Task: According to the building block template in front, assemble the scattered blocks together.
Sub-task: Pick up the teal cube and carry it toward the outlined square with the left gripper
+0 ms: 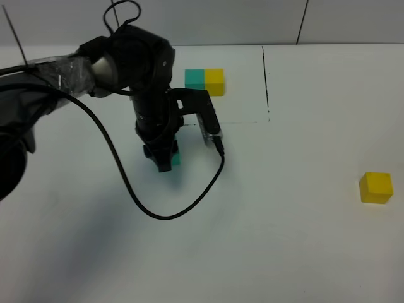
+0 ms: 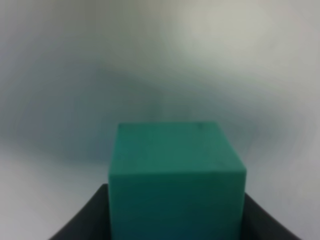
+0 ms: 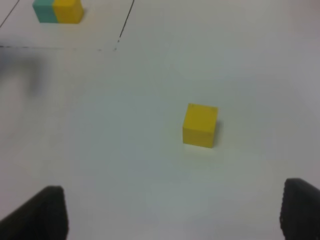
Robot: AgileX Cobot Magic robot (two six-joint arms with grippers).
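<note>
We see a plain white table (image 1: 284,252) running to a pale wall (image 1: 252,19) at the far edge, with thin black lines (image 1: 266,82) drawn on it. The template (image 1: 205,81), teal joined to yellow, sits far and centre inside those lines. The left pincer (image 1: 165,163) is down at the teal cube (image 2: 175,180) left of centre, its dark fingers (image 2: 85,225) closed against the cube's two sides. A black cable (image 1: 126,183) loops over the table beside it. The yellow cube (image 1: 376,187) lies alone, well apart at the right. The right pincer (image 3: 175,215) hangs wide open and empty, short of the yellow cube.
</note>
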